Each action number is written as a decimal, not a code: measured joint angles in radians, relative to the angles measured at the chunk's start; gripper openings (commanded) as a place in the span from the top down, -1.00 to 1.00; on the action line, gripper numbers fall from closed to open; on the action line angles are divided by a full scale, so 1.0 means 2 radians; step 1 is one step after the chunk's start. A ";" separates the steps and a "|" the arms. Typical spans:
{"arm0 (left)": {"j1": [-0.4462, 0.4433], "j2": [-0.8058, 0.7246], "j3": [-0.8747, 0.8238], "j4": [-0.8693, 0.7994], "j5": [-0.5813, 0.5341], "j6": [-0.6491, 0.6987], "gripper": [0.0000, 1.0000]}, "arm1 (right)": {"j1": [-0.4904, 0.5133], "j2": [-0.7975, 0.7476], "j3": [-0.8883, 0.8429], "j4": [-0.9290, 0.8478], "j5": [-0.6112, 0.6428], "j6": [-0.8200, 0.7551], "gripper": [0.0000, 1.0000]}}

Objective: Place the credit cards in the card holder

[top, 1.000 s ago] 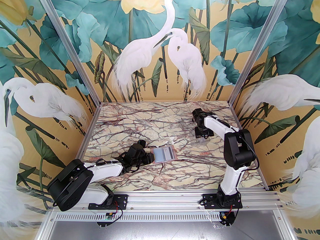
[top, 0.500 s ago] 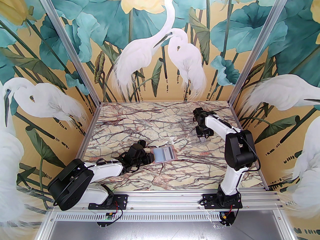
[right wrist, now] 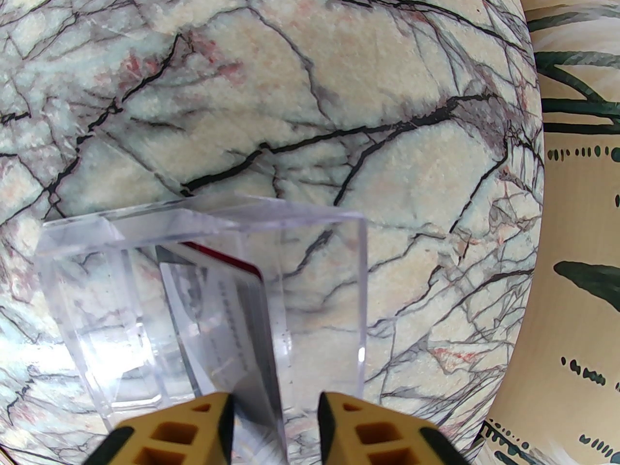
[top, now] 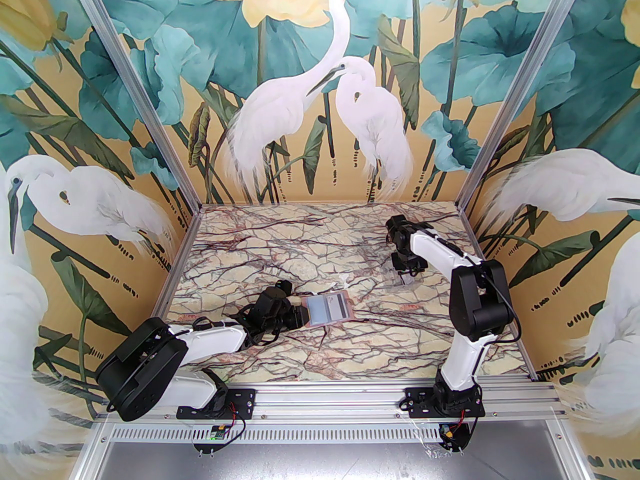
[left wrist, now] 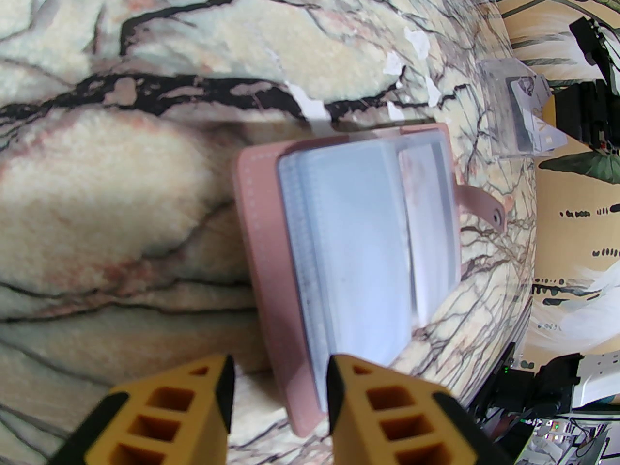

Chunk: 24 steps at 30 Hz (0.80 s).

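Card holder [left wrist: 348, 259]: open flat on the marbled bench [left wrist: 121, 187], pink cover down, pale sleeves up, snap tab sticking out from 1 side.

Left hand [left wrist: 281, 395]: low at the holder's near end, 2 fingers apart. 1 corner of the pink cover in the gap, bare bench between that corner and 1 finger; not clamped.

Credit cards [right wrist: 218, 317]: upright in a clear stand [right wrist: 290, 218], well apart from the holder, toward the far right of the bench.

Right hand [right wrist: 276, 419]: at the stand, fingers apart, straddling the cards' near edge. Cards close against 1 finger, gap beside the other.
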 measured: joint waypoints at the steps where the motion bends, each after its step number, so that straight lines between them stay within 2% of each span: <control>1: 0.000 0.001 0.000 0.000 0.000 0.000 0.21 | 0.000 -0.001 0.001 0.000 0.000 0.000 0.43; 9: 0.000 0.002 0.000 0.000 0.000 0.000 0.22 | 0.000 -0.019 0.004 -0.003 -0.011 0.000 0.69; 24: 0.000 0.002 0.000 0.000 0.000 0.000 0.22 | 0.000 -0.029 0.005 -0.003 -0.043 0.023 0.86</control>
